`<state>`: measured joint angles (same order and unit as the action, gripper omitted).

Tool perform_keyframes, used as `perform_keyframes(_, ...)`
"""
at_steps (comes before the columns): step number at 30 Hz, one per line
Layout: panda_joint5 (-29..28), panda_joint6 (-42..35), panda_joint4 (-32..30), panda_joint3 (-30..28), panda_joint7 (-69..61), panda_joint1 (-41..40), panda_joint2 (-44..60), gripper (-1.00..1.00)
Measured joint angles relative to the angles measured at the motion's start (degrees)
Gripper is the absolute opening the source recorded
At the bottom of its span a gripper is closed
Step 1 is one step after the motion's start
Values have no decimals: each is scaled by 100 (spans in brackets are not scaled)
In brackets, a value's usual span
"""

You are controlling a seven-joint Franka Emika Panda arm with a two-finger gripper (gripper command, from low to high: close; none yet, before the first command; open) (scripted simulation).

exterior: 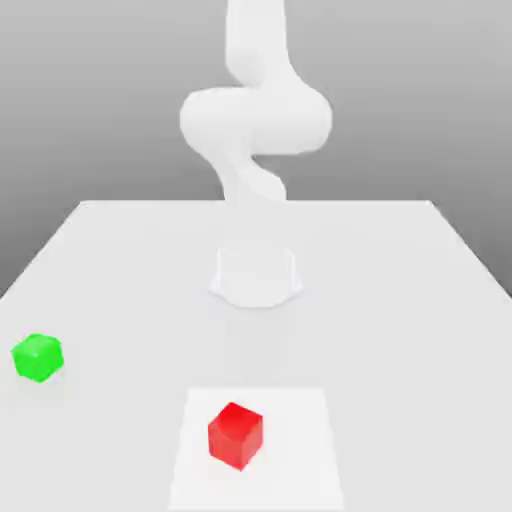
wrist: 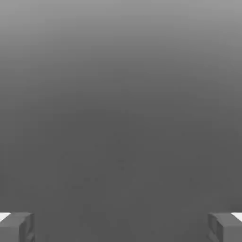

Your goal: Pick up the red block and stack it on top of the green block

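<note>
The red block [exterior: 235, 435] is a small glossy cube near the table's front edge, resting on a paler square patch [exterior: 300, 470]. The green block [exterior: 38, 357] stands alone on the table at the exterior view's left, well apart from the red one. The white arm [exterior: 255, 120] rises at the back of the table, far from both cubes. In the hand view my gripper [wrist: 121, 228] is open: its grey fingertips [wrist: 19, 227] sit wide apart with nothing between them, in front of a plain grey backdrop.
The white table [exterior: 400, 300] spans the exterior view, with its back edge behind the arm's base [exterior: 256, 277]. A wide bare stretch lies between the base and the two cubes.
</note>
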<state>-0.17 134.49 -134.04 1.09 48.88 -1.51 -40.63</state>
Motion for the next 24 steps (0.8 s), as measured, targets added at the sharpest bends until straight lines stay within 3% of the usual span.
perform_keyframes(20,-142,2177,-1812,384,2449,-716,4191,0)
perform_keyframes(24,-206,2784,-1860,312,2666,-666,5016,0)
